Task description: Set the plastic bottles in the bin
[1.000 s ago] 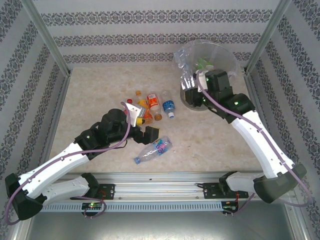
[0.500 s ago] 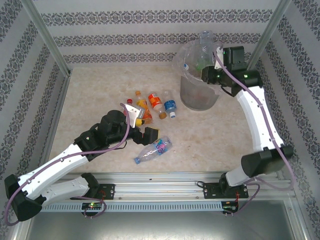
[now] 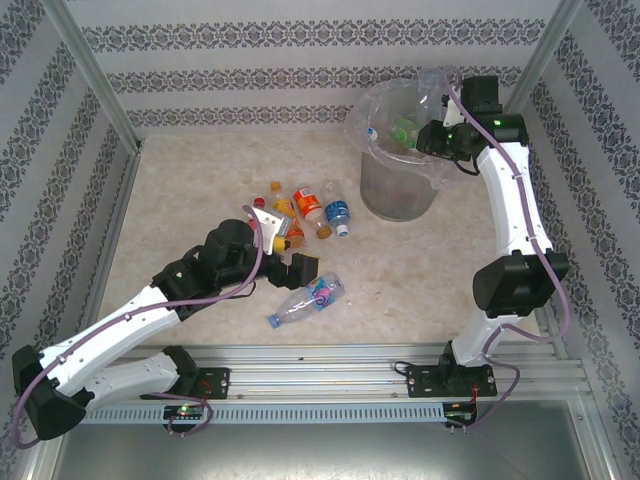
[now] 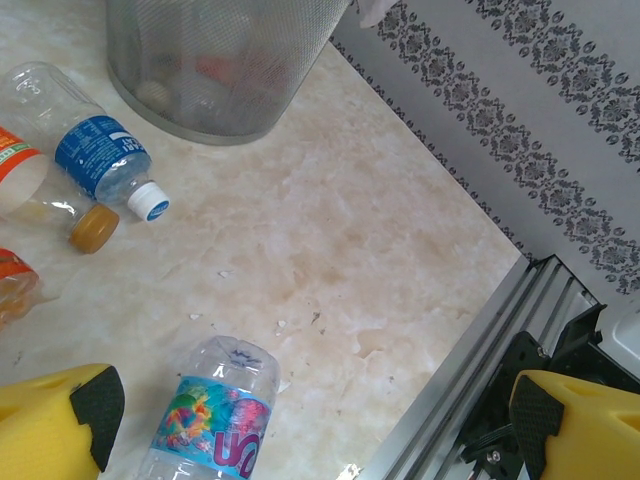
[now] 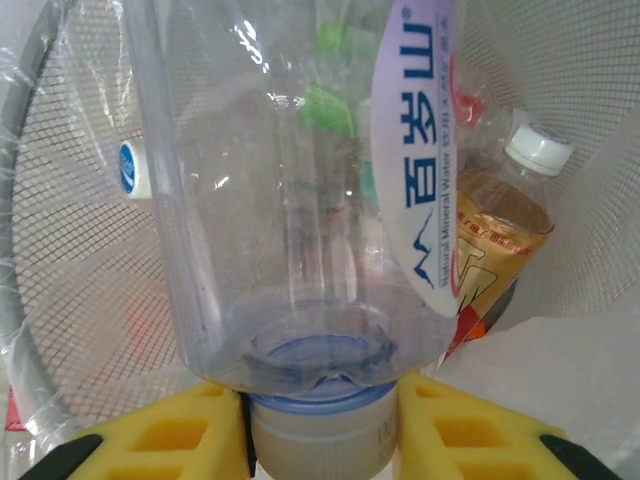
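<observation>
Over the grey mesh bin [image 3: 398, 195], my right gripper [image 3: 440, 130] points down into its mouth. In the right wrist view that gripper [image 5: 320, 420] is shut on the pale cap of a clear plastic bottle [image 5: 280, 200] with a white label, which hangs inside the bin's rim. More bottles lie in the bin, one amber with a white cap [image 5: 510, 230]. My left gripper [image 3: 283, 243] hovers open, well above the table. A bottle with a colourful label [image 4: 210, 420] lies below its open jaws [image 4: 312, 405]. Several bottles [image 3: 307, 202] cluster left of the bin.
The bin's clear bag [image 3: 365, 120] spills over its rim. A blue-labelled bottle [image 4: 100, 160] lies near the bin's base [image 4: 220, 60]. The metal rail [image 3: 330, 365] runs along the near edge, and patterned walls close in the other sides.
My right arm has swung across to the right side of the bin's rim, carrying the clear bottle. The left arm has stayed put.
</observation>
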